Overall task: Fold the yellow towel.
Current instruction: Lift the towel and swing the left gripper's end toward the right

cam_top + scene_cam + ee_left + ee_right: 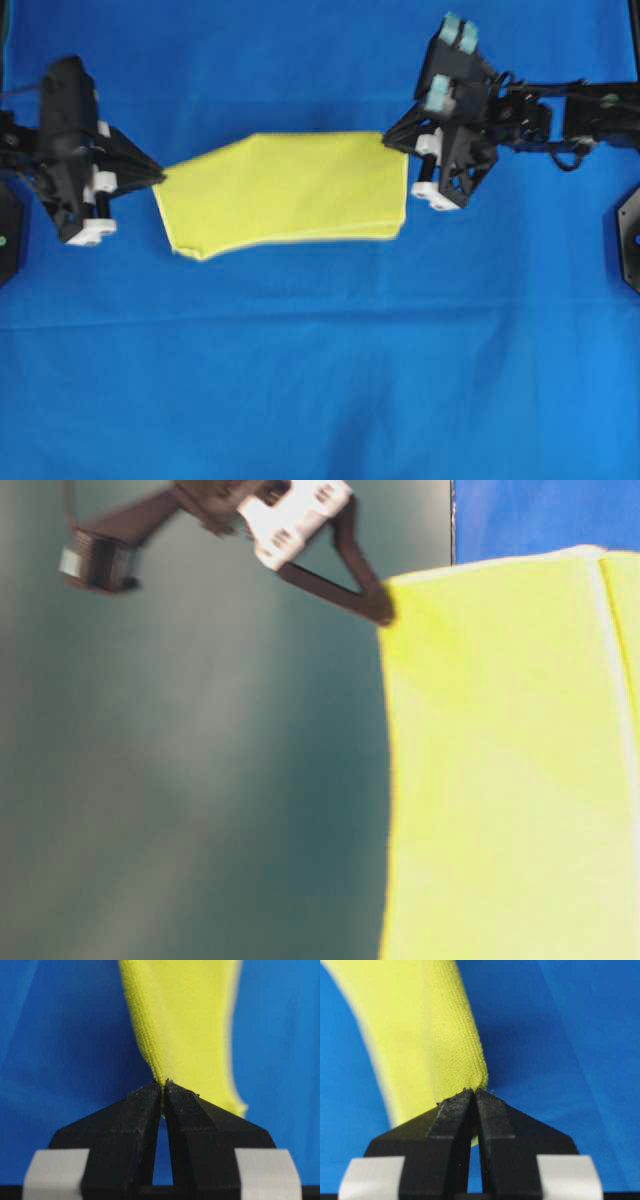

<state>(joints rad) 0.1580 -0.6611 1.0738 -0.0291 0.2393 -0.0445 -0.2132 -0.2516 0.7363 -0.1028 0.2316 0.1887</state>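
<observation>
1. The yellow towel (285,193) is hanging stretched between the two grippers over the blue cloth (320,380), in the middle of the overhead view, a little above centre.
2. The left gripper (160,178) is pinching the towel's left end; in the left wrist view its black fingers (145,1110) are pressing together on a bunched fold of towel (185,1020) right at their tips.
3. The right gripper (388,140) is pinching the towel's upper right corner; in the right wrist view its fingers (492,1110) are squeezing tight on a rolled edge of towel (420,1025).
4. The towel is showing doubled: along its lower edge in the overhead view, two pale hems are running close together, one just under the other.
5. Its outline is looking uneven, with the left side coming to a point at the left gripper and the lower left corner sagging downward.
6. In the table-level view the towel (510,770) is filling the right half of the picture, and one gripper (378,602) is gripping its upper corner; which arm this is I cannot tell from that view alone.
7. Both arms are reaching in from opposite sides, well apart from each other.
</observation>
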